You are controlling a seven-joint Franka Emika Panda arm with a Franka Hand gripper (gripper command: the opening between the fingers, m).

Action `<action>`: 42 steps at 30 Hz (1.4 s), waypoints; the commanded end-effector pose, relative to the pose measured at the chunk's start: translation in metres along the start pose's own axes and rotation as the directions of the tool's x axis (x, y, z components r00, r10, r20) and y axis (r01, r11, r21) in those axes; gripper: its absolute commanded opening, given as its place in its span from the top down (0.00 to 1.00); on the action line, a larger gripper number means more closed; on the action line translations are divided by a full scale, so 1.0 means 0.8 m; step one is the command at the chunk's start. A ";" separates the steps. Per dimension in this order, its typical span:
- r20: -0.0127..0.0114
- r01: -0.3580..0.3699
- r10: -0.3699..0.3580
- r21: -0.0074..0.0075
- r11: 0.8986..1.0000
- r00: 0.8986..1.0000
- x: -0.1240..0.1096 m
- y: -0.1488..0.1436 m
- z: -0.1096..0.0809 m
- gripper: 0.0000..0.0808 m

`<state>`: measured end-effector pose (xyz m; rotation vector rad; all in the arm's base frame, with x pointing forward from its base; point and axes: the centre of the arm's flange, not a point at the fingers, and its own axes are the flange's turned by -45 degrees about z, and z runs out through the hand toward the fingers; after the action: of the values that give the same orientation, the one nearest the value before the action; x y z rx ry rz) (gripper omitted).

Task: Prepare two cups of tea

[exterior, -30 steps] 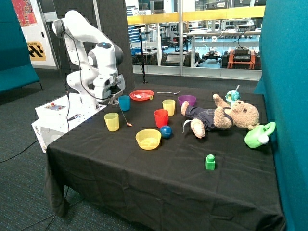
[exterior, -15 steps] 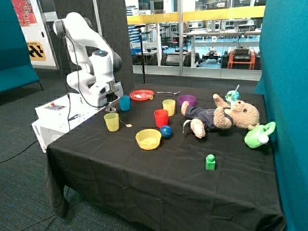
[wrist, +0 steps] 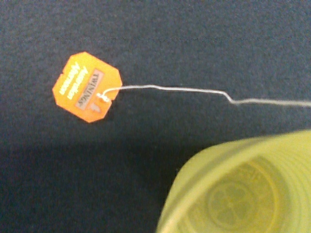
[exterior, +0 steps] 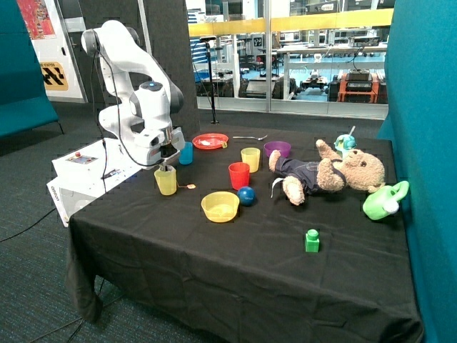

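Note:
My gripper [exterior: 166,167] hangs just over the mouth of the translucent yellow tumbler [exterior: 166,181] near the table edge by the robot base. It is shut on a tea bag whose string runs down to an orange paper tag [exterior: 191,187] lying on the black cloth beside the tumbler. In the wrist view the tag [wrist: 86,86] and string lie flat, and the tumbler [wrist: 243,189] shows a bare bottom; the bag itself and my fingers are out of view there. The blue tumbler [exterior: 186,152] stands just behind my gripper.
A red plate [exterior: 210,141] with a small white thing on it sits behind the blue tumbler. Nearby stand a red tumbler [exterior: 239,175], a second yellow tumbler [exterior: 250,158], a yellow bowl [exterior: 220,206], a blue ball [exterior: 246,195], a purple bowl [exterior: 277,148] and a teddy bear [exterior: 328,174].
My gripper has come down and moved from beside the blue tumbler to just over the yellow tumbler. The dangling tag now lies on the cloth.

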<state>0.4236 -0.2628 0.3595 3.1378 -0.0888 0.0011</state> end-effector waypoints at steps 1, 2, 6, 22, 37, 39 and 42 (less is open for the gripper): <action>0.001 0.014 -0.014 0.003 1.000 1.000 0.007 -0.006 0.007 0.98; 0.001 0.015 -0.015 0.003 1.000 1.000 0.008 -0.007 0.008 0.90; 0.001 0.017 -0.017 0.003 1.000 1.000 0.008 -0.009 0.010 0.63; 0.001 0.029 -0.029 0.003 1.000 1.000 0.006 -0.017 0.008 0.21; 0.001 0.018 -0.018 0.003 1.000 1.000 0.000 -0.010 0.005 0.13; 0.001 0.015 -0.015 0.003 1.000 1.000 0.000 -0.012 0.002 0.15; 0.001 0.038 -0.038 0.003 0.999 0.999 0.000 -0.022 -0.002 0.20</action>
<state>0.4270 -0.2524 0.3548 3.1458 -0.0598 0.0024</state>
